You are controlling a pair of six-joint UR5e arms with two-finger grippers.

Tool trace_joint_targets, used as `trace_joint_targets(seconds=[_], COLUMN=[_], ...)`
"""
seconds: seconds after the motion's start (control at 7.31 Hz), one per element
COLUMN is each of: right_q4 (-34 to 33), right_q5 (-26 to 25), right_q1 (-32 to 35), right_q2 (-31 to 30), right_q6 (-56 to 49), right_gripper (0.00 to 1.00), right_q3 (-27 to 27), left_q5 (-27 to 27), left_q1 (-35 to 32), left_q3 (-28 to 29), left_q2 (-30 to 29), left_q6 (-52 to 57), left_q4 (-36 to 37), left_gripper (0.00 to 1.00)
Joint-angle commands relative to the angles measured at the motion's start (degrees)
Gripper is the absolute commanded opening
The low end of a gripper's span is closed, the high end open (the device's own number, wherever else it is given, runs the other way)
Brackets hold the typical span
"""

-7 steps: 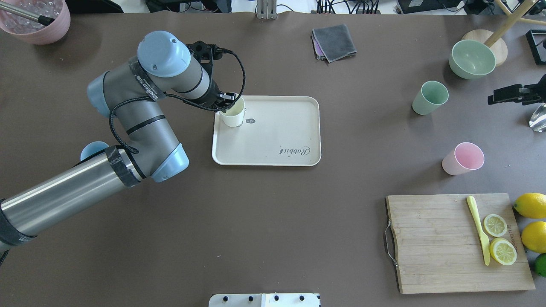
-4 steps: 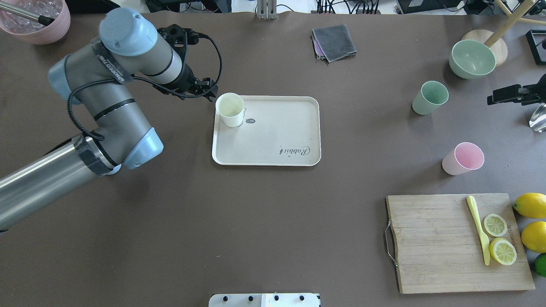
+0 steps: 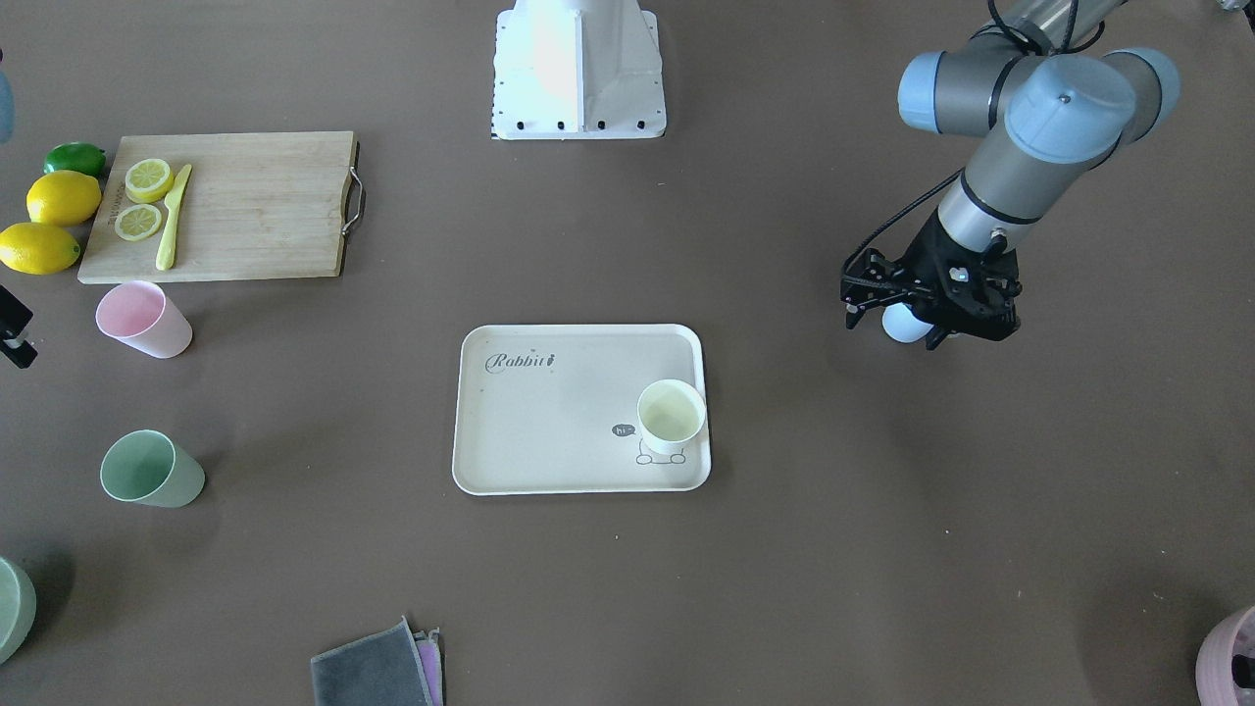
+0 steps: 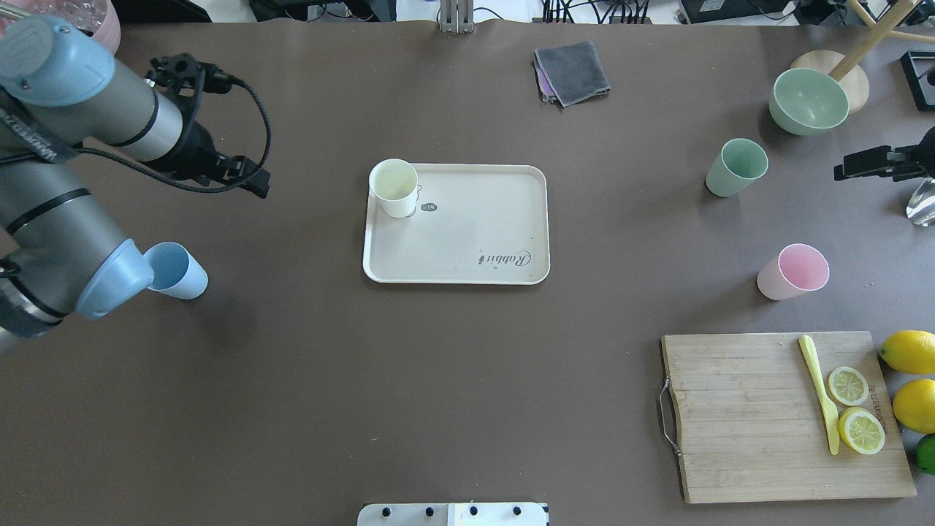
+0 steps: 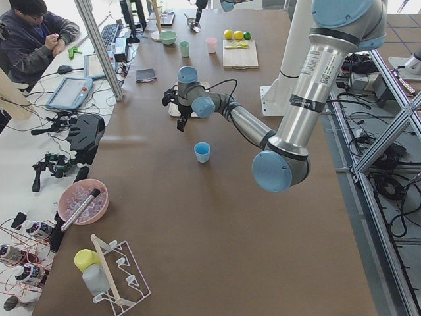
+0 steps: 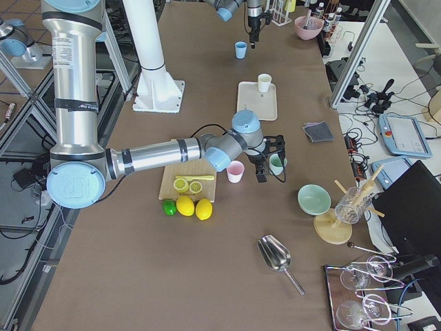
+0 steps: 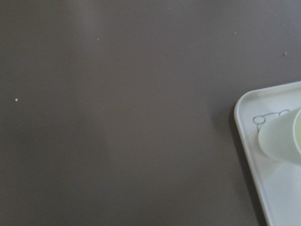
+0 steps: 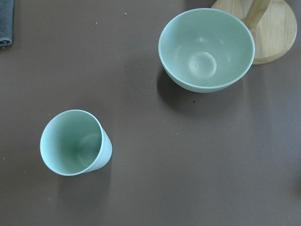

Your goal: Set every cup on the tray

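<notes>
One of four placed: cream-yellow cup upright in the far-left corner of the tray, tight against the rim. Three yet to go, all on the bare table: light blue cup at left, well apart from the tray; sage green cup and pink cup at right.

Easy to topple the light blue cup by clipping its rim with one finger on the way down. Light, tapered, smooth-looking: probably prone to slipping or tilting under an off-centre pinch. Risky, too, to crowd the next cup against the cream-yellow one and shove it over the rim; safer to aim for the tray's bare middle. On the right, easy to drift toward the green bowl, near the sage green cup, instead of the cup itself.

Left gripper: apparently spread, empty, touching nothing, hanging above the table between tray and light blue cup. Right gripper: above the table near the sage green cup, on its right, touching nothing visible; spread.
</notes>
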Motion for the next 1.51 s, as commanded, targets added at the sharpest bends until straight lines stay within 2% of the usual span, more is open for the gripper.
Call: trace_joint_targets(seconds=[0.0, 0.14, 0.41, 0.55, 0.96, 1.23, 1.37], right_q4=[0.0, 0.0, 0.0, 0.0, 0.0, 0.09, 0.09], right_q5=[-0.18, -0.18, -0.27, -0.27, -0.27, -0.18, -0.09], right_q1=[-0.11, -0.2, -0.29, -0.29, -0.37, -0.46, -0.46], right_q2=[-0.09, 0.0, 0.0, 0.0, 0.0, 0.0, 0.0], right_q6=[0.0, 0.0, 0.0, 0.0, 0.0, 0.0, 0.0], right_gripper=[1.0, 1.0, 1.0, 1.0, 1.0, 1.0, 1.0], right_q3=[-0.16, -0.07, -0.16, -0.16, -0.16, -0.07, -0.07], left_q5=[-0.03, 0.32, 0.41, 0.41, 0.41, -0.03, -0.03], left_q1=[-0.55, -0.47, -0.2, 0.06, 0.41, 0.59, 1.02], left_q3=[-3.05, -2.27, -0.16, 0.46, 1.08, 0.99, 1.6], left_q2=[9.68, 14.07, 14.65, 14.38, 13.68, 12.36, 11.31], left_q6=[6.96, 7.51, 6.73, 6.72, 6.72, 6.55, 6.55], left_q4=[-2.37, -8.13, -10.56, -10.56, -10.65, -10.91, -10.91], left_gripper=[0.98, 0.98, 0.97, 0.91, 0.61, 0.53, 0.36])
